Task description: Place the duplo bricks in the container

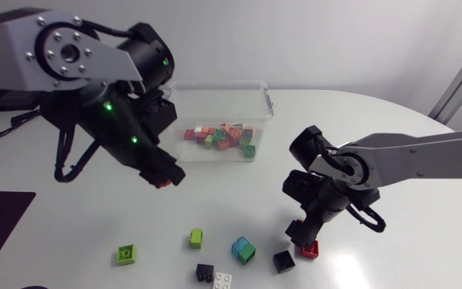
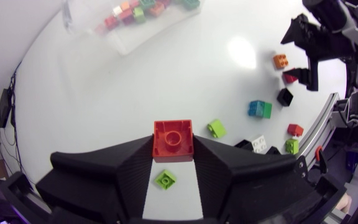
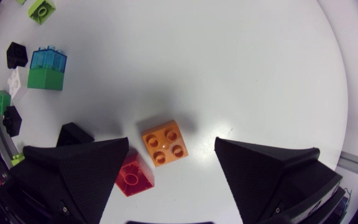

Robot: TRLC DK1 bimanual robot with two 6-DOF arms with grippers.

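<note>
Left gripper [image 1: 164,178] is clamped on a red brick [image 2: 173,140], pinched right at the fingertips, hanging over the table [image 1: 215,201] between the loose bricks and the container [image 1: 261,103]. Right gripper [image 1: 301,234] is spread wide and low, with an orange brick [image 3: 165,142] on the table between its fingers and neither finger touching it. Trouble spots: the orange brick lies skewed to the fingers, so a squeeze could catch its corners and spin it out. A translucent red brick [image 3: 134,176] sits just beside one finger, near enough, I'd say, to get trapped under it or dragged along, and a black brick [image 3: 73,134] lies just past that same finger. On the left, a tip-only hold could let the red brick slip on the way over, and a high release might bounce it off the container's rim. The count, mostly from the left wrist view: one red held, the translucent red plus another loose red brick [image 2: 295,129], one orange, at least two black, one white brick [image 2: 260,144], four single green bricks [image 2: 216,129], one blue-on-green stack [image 2: 260,109]. One container, its red, orange and green jumble too packed to number.
</note>
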